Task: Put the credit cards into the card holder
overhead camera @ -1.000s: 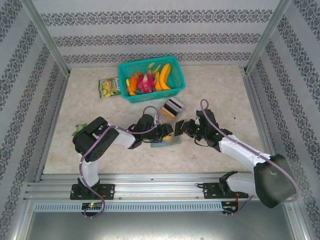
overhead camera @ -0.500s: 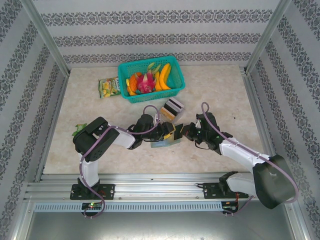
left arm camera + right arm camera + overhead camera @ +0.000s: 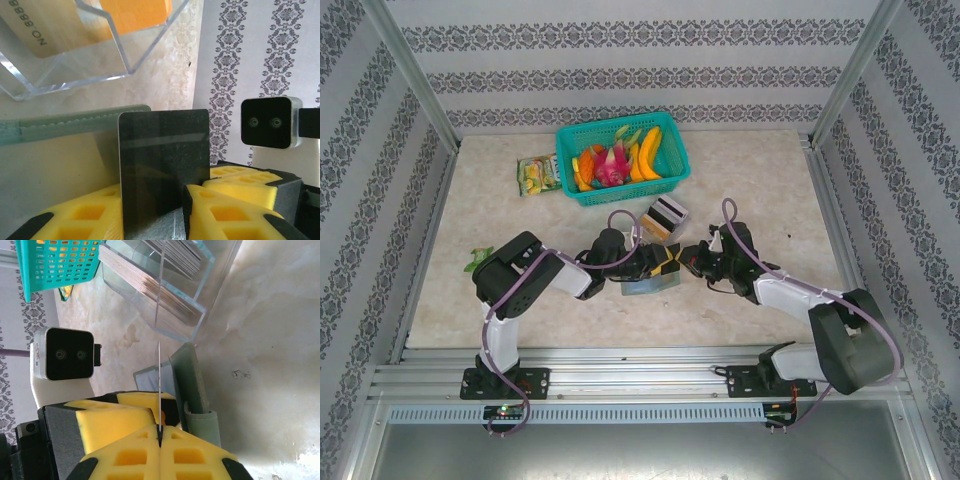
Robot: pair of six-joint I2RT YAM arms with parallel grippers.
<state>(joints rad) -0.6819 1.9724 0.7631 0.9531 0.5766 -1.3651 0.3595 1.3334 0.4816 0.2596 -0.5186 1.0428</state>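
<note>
My right gripper point(image 3: 692, 258) point(image 3: 160, 432) is shut on a dark credit card point(image 3: 164, 155), seen edge-on as a thin line point(image 3: 159, 375). The card stands upright between the yellow fingers point(image 3: 235, 210) of my left gripper point(image 3: 663, 262) point(image 3: 155, 189), whose jaws stand apart on either side of it. I cannot tell whether they touch its edges. The grey-green card holder point(image 3: 648, 284) point(image 3: 75, 122) point(image 3: 191, 385) lies under and just in front of the card with one flap raised. More credit cards point(image 3: 135, 12) point(image 3: 150, 287) sit in a clear box point(image 3: 665, 217).
The clear box's wall point(image 3: 100, 60) stands just beyond the card holder. A teal basket point(image 3: 623, 158) of toy fruit is at the back, with a snack packet point(image 3: 537, 174) to its left. A green scrap point(image 3: 477, 260) lies by the left arm. Metal rails frame the table.
My right gripper has carried the dark card leftward, from a gap apart to between the left gripper's fingers over the card holder. The left jaws have narrowed.
</note>
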